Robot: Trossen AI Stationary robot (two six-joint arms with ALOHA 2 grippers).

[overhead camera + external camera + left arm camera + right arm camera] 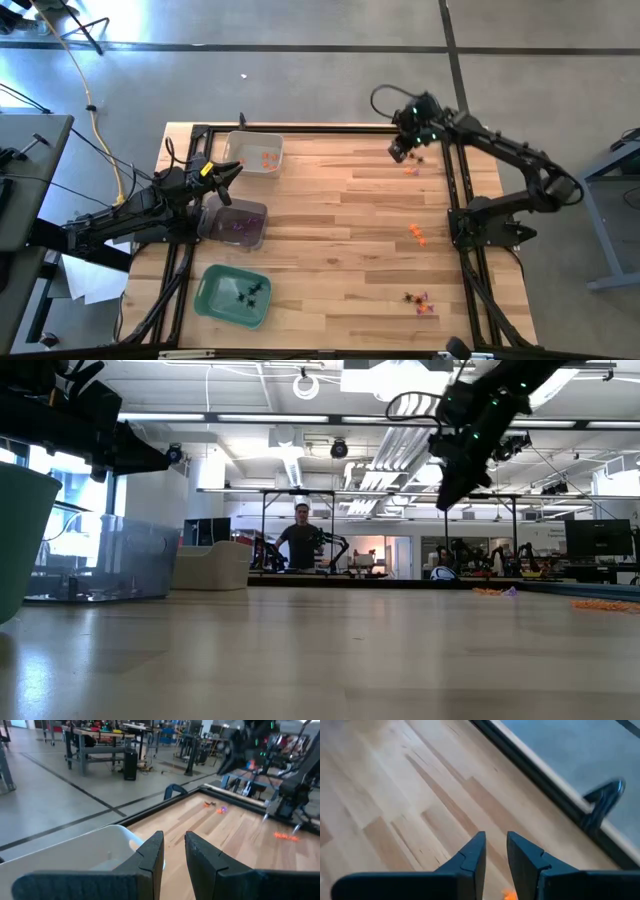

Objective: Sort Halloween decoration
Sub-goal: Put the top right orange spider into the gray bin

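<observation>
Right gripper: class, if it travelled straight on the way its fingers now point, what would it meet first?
Probably the bare wooden table. The right gripper tilts down at the boards, with nothing between; an orange trinket lies under its fingertips. Depth is uncertain.

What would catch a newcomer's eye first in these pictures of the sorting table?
Three trays line the table's left side: a white tray with orange trinkets, a clear tray with purple ones, and a green tray with black spider-like ones. Unsorted trinkets lie scattered along the right side. The right pincer hangs above the far right corner, while the left pincer hovers between the white and clear trays.
</observation>
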